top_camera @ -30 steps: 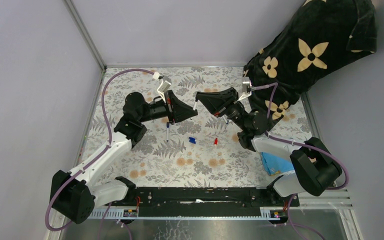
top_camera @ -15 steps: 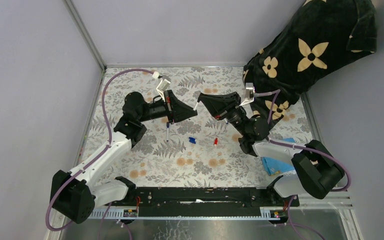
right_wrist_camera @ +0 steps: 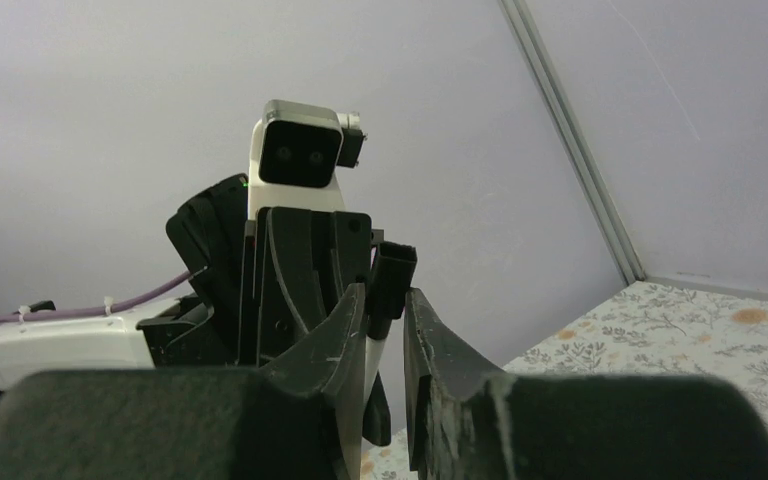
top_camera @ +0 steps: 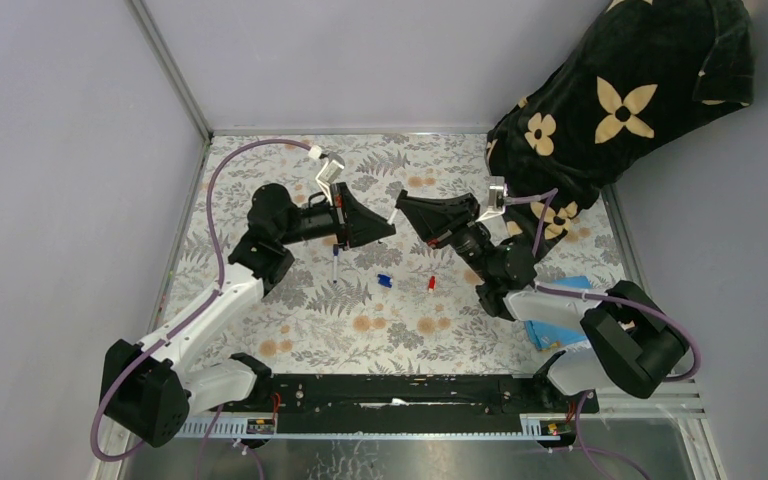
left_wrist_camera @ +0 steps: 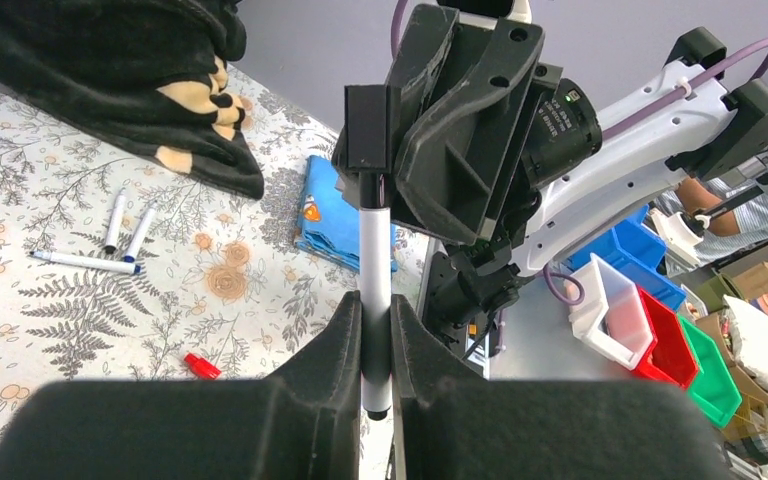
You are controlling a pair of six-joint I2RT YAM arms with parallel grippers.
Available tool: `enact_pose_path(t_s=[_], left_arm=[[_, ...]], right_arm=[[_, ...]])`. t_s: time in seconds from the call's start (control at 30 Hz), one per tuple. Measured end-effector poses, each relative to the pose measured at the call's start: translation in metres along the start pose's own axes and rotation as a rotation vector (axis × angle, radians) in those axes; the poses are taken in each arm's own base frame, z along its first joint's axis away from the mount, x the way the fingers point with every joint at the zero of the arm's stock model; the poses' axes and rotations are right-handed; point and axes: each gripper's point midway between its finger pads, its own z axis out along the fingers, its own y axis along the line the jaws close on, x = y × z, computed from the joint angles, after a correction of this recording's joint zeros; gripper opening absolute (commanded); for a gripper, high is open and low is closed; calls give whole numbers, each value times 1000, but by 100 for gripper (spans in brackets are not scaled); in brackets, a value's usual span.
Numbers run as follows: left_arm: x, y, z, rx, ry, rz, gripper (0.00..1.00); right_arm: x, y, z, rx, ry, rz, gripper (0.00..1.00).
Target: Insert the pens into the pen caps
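**Status:** 1 of the pens [left_wrist_camera: 374,250] is mid-capping, and no capping is confirmed finished.
- Your left gripper [left_wrist_camera: 377,306] is clamped tight on the white barrel. It holds the pen crosswise, raised clear of the table [top_camera: 290,330].
- A black cap [left_wrist_camera: 367,125] sits on the pen's far end. Your right gripper [right_wrist_camera: 386,296] has its fingertips closed on either side of that cap's lower half.
- These views do not show whether the cap is fully seated. I judge the press as in progress.

**Left to do:**
- 2 blue caps [top_camera: 384,281] and a red cap [top_camera: 431,285] lie loose on the table near each other, just nearer the arm bases than the grippers.
- 1 loose pen [top_camera: 336,262] lies near the blue caps, on their left. It is too small to tell whether it is capped.
- 3 more pens [left_wrist_camera: 85,262] lie close together near the dark flowered fabric [left_wrist_camera: 110,80].
- By my reckoning at least 3 cappings remain after this one.

**Pose:** both arms reach forward and inward with elbows out. The grippers meet tip to tip above the middle of the table, with the pen bridging them.
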Motion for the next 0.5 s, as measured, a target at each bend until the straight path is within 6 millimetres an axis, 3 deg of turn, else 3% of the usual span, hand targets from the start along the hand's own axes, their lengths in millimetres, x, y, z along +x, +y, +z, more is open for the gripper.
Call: enact_pose_path(t_s=[0.13, 0.23, 0.33, 0.4, 0.5], left_arm=[[0, 2, 1, -6, -2, -2, 0], [-18, 7, 3, -34, -57, 32, 0], [-60, -17, 7, 19, -168, 160, 0], [-84, -37, 4, 58, -237, 241, 0], [-99, -55, -2, 88, -290, 307, 0]], right_arm=[[13, 1, -7, 8, 43, -10, 0], [46, 10, -23, -15, 154, 11, 0], [118, -4, -67, 53, 425, 89, 0], [154, -17, -102, 135, 575, 138, 0], [162, -21, -114, 173, 628, 148, 0]])
